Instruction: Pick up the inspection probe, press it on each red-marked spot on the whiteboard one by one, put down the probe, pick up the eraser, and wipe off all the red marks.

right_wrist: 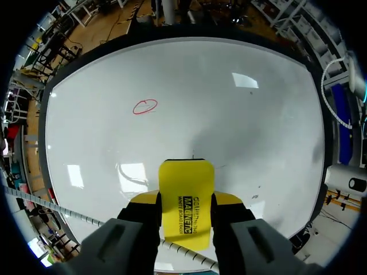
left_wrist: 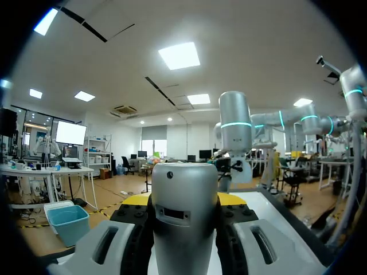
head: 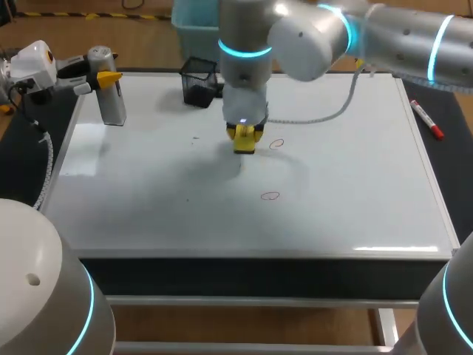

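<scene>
Two red marks show on the whiteboard (head: 355,185). One mark (head: 276,144) lies just beside the eraser (head: 244,140), on the side my right arm comes from. The other mark (head: 270,196) lies further from the eraser, toward the robot's base.

My right gripper (right_wrist: 186,199) is closed narrowly on the eraser, one finger on each long side. It holds the eraser face-down above the board, I judge so the wiping face meets the surface flat for a short sideways stroke over the near mark.

My left gripper (left_wrist: 183,200) is clamped around the inspection probe (head: 111,100). It holds the probe upright, well apart from the eraser at the far left, which I judge leaves the wiping path free. I cannot tell whether the probe's foot rests on the board.

A black mesh cup (head: 199,81) stands just behind the eraser.
</scene>
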### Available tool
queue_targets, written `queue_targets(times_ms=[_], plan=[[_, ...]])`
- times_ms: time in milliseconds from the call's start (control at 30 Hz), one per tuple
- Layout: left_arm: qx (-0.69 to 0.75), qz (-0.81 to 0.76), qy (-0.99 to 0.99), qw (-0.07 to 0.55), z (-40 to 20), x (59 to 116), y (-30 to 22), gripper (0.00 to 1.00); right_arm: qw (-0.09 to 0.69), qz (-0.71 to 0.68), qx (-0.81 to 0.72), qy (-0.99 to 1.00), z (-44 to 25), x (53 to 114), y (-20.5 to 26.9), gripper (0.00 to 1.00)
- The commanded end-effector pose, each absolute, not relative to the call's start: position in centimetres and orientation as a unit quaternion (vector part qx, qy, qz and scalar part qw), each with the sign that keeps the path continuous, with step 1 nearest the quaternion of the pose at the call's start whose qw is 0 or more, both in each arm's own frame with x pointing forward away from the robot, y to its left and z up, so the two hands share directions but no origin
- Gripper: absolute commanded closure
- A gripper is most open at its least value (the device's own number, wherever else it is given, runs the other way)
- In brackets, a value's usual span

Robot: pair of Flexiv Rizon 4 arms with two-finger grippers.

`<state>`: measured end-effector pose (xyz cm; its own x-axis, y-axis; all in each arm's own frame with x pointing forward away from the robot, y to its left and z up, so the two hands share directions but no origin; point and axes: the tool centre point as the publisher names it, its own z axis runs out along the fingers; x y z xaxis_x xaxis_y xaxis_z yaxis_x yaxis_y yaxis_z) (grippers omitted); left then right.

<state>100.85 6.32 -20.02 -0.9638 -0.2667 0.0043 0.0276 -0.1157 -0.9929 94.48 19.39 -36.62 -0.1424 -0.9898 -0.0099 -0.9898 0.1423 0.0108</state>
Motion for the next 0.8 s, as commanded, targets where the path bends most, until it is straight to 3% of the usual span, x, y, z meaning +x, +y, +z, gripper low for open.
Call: queue_targets(times_ms=[33,800], plan=[[-0.091,-0.741,0.657,0.100,-19.9,100.8,6.3,1.00,0.007,0.026,-0.649,0.761,-34.7,95.0,16.6,1.00],[-0.091,-0.741,0.657,0.100,-19.9,100.8,6.3,1.00,0.001,0.053,-0.502,0.863,-35.0,96.5,-3.9,1.00]])
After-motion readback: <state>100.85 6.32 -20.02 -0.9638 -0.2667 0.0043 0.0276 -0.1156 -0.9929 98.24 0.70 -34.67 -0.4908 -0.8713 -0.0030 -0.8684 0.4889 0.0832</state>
